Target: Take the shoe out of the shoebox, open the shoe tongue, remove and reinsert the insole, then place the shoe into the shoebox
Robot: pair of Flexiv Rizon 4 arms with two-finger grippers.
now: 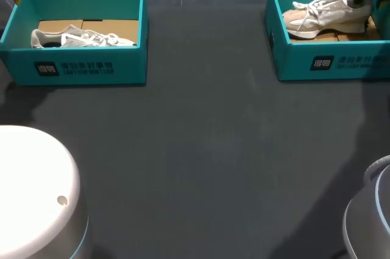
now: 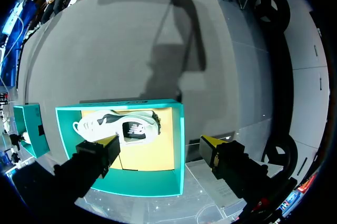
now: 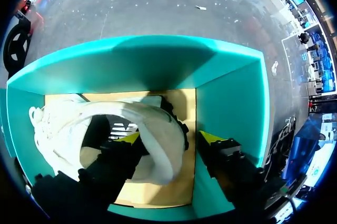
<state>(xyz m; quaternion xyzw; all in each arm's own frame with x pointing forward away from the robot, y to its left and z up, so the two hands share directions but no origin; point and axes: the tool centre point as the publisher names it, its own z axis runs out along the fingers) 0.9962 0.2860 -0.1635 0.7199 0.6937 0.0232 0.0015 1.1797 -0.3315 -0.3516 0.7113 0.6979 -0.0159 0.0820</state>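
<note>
the beige shoe (image 1: 326,16) lies in the far right shoebox (image 1: 329,67), so i judge the take-out step is in hand. my right gripper (image 3: 169,138) stands wide astride its heel; next it must close, then lift clear. the right wrist view shows one finger inside the collar. my left gripper (image 2: 162,142) hangs wide over the far left shoebox (image 2: 180,129).

Picture edge cuts right shoebox (image 1: 317,64), right gripper (image 3: 168,138) covers part of shoe (image 3: 63,129)
</note>
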